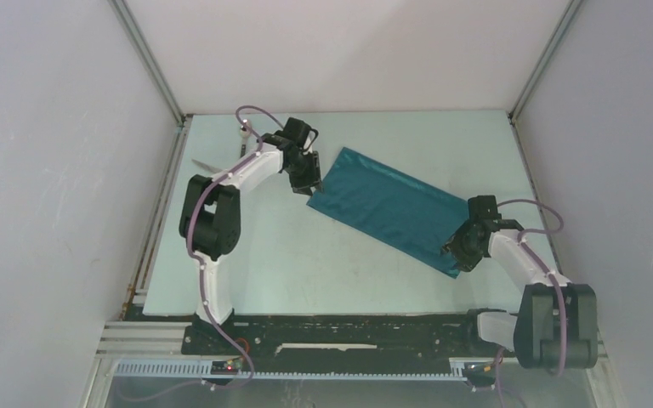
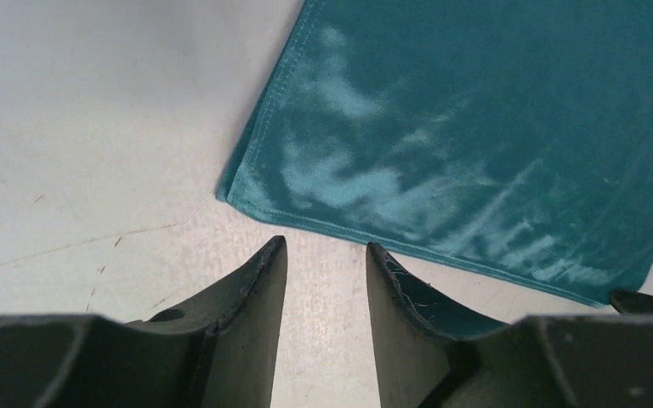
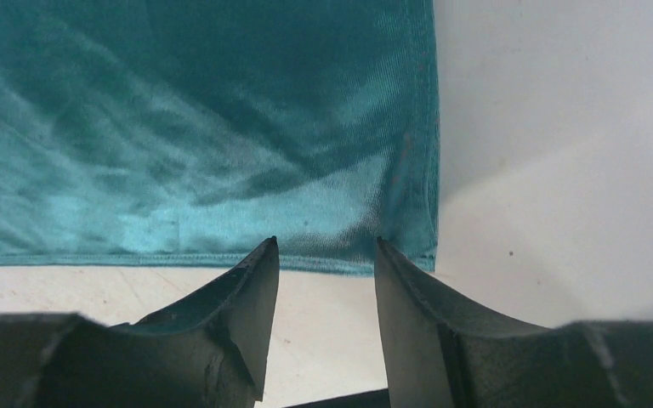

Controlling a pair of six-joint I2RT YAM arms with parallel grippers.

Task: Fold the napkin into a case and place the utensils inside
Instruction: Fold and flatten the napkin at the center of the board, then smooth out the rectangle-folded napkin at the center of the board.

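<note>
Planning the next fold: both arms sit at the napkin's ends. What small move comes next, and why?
Probably ease the left gripper and right gripper forward to pinch the hem of the napkin: both are open at its edge, holding nothing.

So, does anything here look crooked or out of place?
Only the teal napkin: it lies diagonally across the table, askew to its edges. Nothing looks torn or spilled.

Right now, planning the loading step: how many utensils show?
2: a silver utensil far left, partly behind the left arm, and a dark-handled one near the back edge.
</note>
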